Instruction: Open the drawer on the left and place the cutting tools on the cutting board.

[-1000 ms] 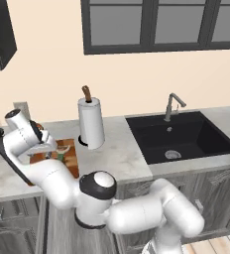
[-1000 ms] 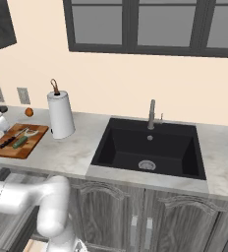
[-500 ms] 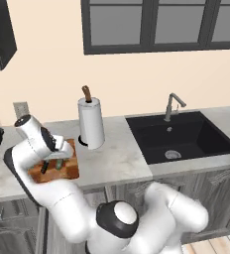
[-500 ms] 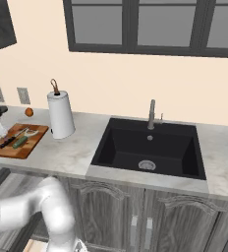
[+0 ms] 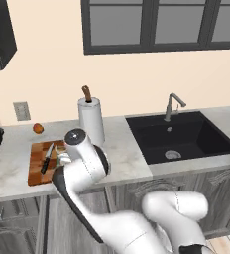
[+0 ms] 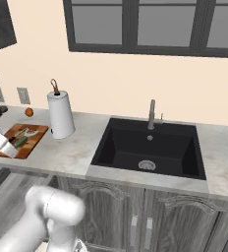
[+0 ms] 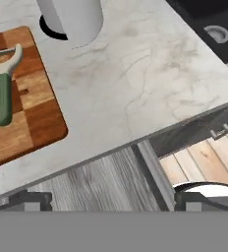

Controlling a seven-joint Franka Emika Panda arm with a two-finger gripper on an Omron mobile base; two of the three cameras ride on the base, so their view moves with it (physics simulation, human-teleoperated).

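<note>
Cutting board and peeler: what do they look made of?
The cutting board looks like wood with a satin finish: light and dark brown blocks with grain. The peeler has a matte green handle, probably plastic, and a pale head, metal or plastic; unclear.

Two cameras stand back behind the arm, at five and seven o'clock of it, looking forward and down across the pale marbled counter (image 6: pixel 62 152). Both take in the chequered wooden cutting board (image 5: pixel 36 163) and the black sink (image 6: pixel 150 147). The hand camera hangs close above the counter's front edge, sharing the board's corner.
</note>
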